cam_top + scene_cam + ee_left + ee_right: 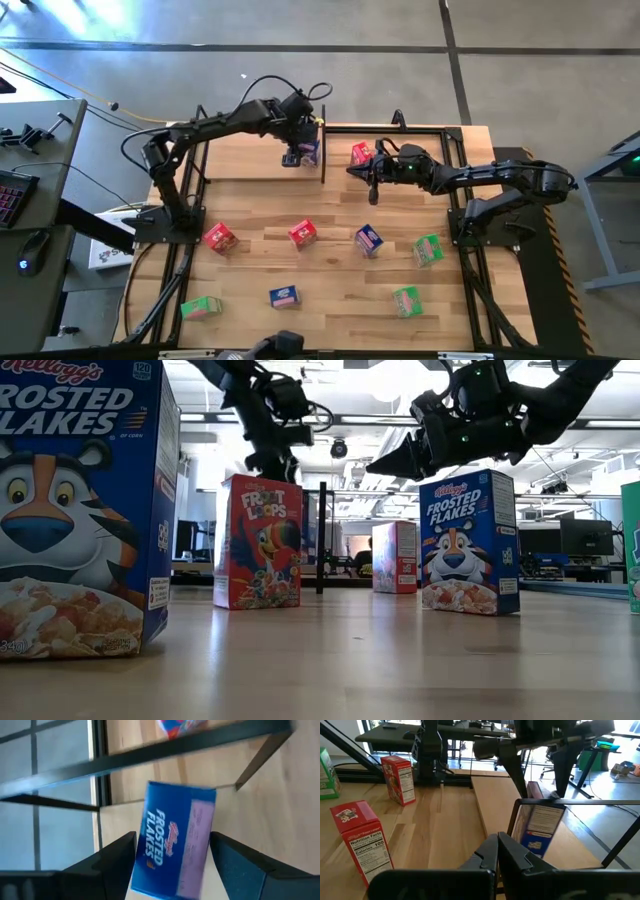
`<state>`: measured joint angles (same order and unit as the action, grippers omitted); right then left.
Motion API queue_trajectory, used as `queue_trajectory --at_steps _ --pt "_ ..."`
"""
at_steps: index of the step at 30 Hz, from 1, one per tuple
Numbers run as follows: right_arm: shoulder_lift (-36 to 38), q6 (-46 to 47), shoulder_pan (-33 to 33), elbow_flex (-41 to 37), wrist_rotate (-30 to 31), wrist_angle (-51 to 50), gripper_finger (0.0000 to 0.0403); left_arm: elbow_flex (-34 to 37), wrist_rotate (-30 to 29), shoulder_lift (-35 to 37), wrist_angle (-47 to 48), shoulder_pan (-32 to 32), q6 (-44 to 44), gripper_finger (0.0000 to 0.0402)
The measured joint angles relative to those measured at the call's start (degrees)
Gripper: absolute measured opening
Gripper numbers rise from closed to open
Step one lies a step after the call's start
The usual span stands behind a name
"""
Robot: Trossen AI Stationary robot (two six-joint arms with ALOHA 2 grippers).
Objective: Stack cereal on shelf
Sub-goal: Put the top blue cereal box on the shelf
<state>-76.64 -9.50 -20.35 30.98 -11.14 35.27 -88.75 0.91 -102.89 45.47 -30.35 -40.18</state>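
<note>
The shelf [250, 160] lies along the table's far edge, with a black divider [323, 150] upright in it. A blue Frosted Flakes box [175, 845] stands on the plank just left of the divider [310, 152]. My left gripper [172, 865] comes down over it, open, one finger on each side of the box. A red box [362, 153] stands on the table right of the divider. My right gripper [497, 851] is shut and empty and hovers in front of that red box [352, 171]. Several more cereal boxes stand on the table. My left gripper points down over the blue box, with its fingers [117, 862] close beside the box's two broad faces. I cannot tell whether they touch it. The box stands upright on the shelf plank.
Loose boxes on the table: red [220, 237], red [303, 233], red, blue [369, 240], green [428, 250], green [406, 300], blue [285, 296], green [201, 307]. Black frame bars [150, 755] cross above the shelf. Bare plank lies left of the blue box.
</note>
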Motion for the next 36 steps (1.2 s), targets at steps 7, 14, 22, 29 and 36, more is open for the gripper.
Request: queue_trajectory --at_steps 7,14,22,29,36 --pt "0.0 0.0 0.0 0.0 0.0 0.0 0.0000 0.0 -0.1 -1.1 0.0 0.0 -0.6 0.0245" --pt "0.0 0.0 0.0 0.0 0.0 0.0 0.0000 0.0 -1.6 -1.1 0.2 -0.4 0.0 0.0220" --pt "0.0 0.0 0.0 0.0 0.0 0.1 0.0000 0.0 -2.1 -1.1 0.3 -3.7 -1.4 0.0196" --pt "0.0 0.0 0.0 0.0 0.0 0.1 0.0000 0.0 -0.4 -1.1 -3.3 -8.8 -3.4 0.0194" --pt "0.0 0.0 0.0 0.0 0.0 0.1 0.0000 0.0 4.8 -1.6 -6.7 -11.5 -3.0 0.0194"
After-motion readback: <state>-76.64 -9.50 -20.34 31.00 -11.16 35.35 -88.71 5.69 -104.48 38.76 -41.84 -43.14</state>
